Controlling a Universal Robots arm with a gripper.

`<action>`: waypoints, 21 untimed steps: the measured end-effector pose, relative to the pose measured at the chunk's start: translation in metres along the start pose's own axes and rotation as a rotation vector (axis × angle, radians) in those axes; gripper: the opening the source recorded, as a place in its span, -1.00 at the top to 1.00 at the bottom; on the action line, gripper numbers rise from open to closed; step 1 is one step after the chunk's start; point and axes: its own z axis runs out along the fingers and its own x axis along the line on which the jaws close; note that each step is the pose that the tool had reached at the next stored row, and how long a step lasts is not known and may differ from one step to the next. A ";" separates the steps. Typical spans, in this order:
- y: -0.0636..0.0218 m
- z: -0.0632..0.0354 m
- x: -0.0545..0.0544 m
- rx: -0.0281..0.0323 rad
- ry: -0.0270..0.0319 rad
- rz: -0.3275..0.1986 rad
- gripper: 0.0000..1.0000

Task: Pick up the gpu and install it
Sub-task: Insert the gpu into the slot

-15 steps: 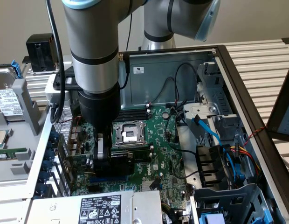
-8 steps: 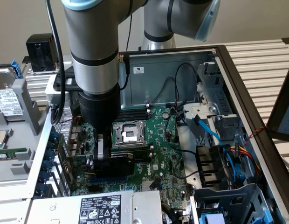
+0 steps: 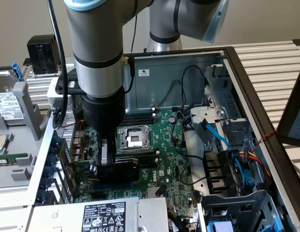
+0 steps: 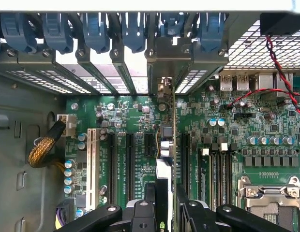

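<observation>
An open computer case (image 3: 159,77) lies on its side on the slatted tabletop (image 3: 271,63). The arm (image 3: 97,43) reaches straight down into the case, near the wall on the exterior view's left. The green motherboard (image 3: 174,159) covers the case floor. A power supply (image 3: 104,215) with a black label sits at the case's near edge in the exterior view.

The gpu (image 4: 164,140) stands upright on its edge over the motherboard, among the black expansion slots. It is beside the CPU socket (image 3: 133,139), on the power supply's side. In the wrist view it shows edge-on, and its metal end reaches toward the rear slot openings under the row of blue latches (image 4: 97,29). Whether its lower edge sits in a slot cannot be told.

The gripper (image 3: 107,166) is clamped on the gpu, with one black finger on each face of the card.

A long white slot (image 4: 92,159) runs parallel to the card and well apart from it. Beyond that slot, a braided cable (image 4: 43,150) plugs in at the motherboard's edge. A red wire (image 4: 280,72) loops over the board near the rear ports. A blue cable (image 3: 215,133) curves along the drive bays at the case's far side from the gripper.
</observation>
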 end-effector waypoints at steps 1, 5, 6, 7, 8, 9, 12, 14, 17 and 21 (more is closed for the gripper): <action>0.0000 0.0000 0.000 0.0000 0.0000 0.000 0.47; -0.0007 -0.0001 0.000 -0.0002 0.0001 0.000 0.47; -0.0010 -0.0001 0.000 -0.0002 0.0001 0.000 0.47; -0.0013 -0.0001 0.000 -0.0001 0.0000 0.000 0.47; -0.0015 -0.0002 0.000 -0.0001 0.0000 0.000 0.47; -0.0016 -0.0002 0.000 -0.0001 0.0001 0.000 0.47; -0.0017 -0.0002 0.000 0.0000 0.0000 0.000 0.47; -0.0017 -0.0002 0.000 0.0000 0.0000 0.000 0.47; -0.0009 -0.0001 0.000 0.0003 0.0000 0.000 0.47; 0.0000 -0.0001 0.000 0.0001 0.0001 0.000 0.47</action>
